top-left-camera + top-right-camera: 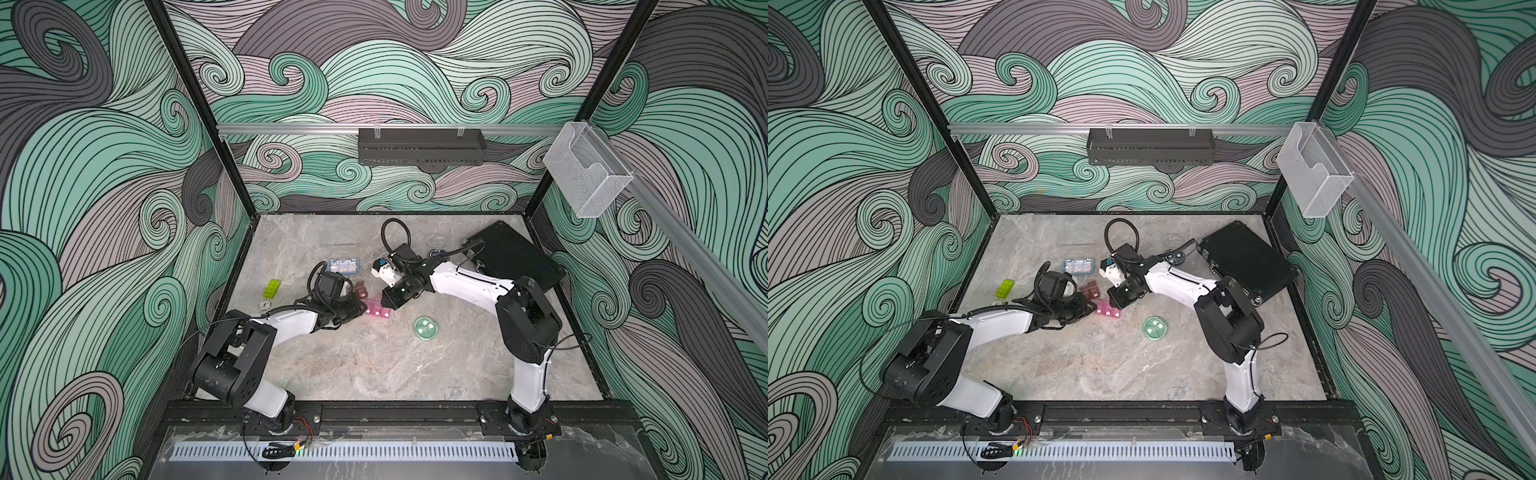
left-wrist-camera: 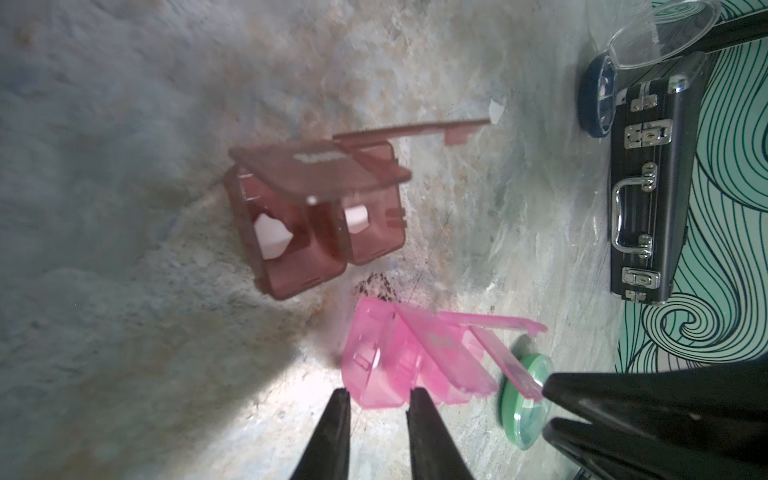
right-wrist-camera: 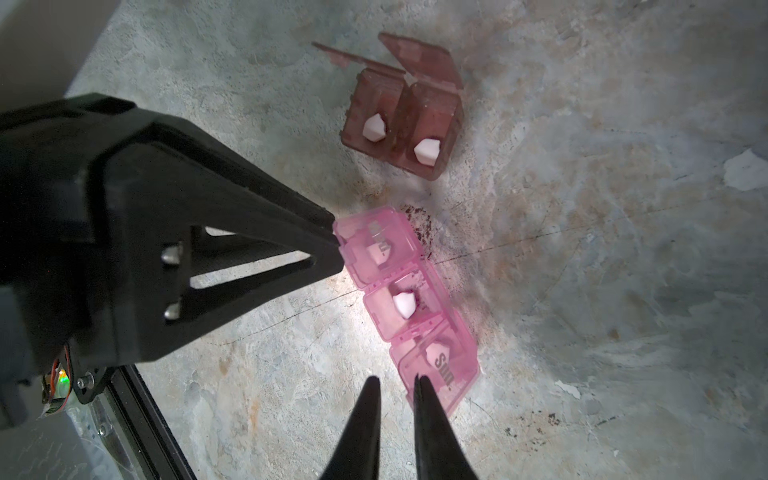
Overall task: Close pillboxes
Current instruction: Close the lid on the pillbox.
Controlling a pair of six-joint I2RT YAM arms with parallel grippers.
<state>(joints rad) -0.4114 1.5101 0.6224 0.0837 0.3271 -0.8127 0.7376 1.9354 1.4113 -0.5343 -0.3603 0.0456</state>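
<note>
Clock set on the desk (image 1: pixel 374 365) as in both top views, 12 at the far wall. Green brick (image 1: pixel 272 287) sat at 9. Pale blue pillbox (image 1: pixel 343 266) was at 11, lid state unclear. Left pincer (image 2: pixel 379 391) pointed in from 8. Its prongs were apart, straddling one end of the pink pillbox (image 3: pixel 374 249), tips touching it; clamped or not, couldn't tell. Brown pillbox (image 3: pixel 401 124) was just at 11 of the pink one, not touching, both lids up, a white piece in each cell. Pink pillbox lay near desk centre, middle cell open with a white piece showing. Right pincer (image 3: pixel 397 379) pointed in from 2, prongs nearly together, nothing between them, tips at the pink one's other end by the lid marked "Sun". Green round pillbox (image 1: pixel 426 328) was at 4 of the pink one, well apart. Dark blue round pillbox (image 2: pixel 592 108) was at 1, beside the black case (image 1: pixel 515 257) at 2.
</note>
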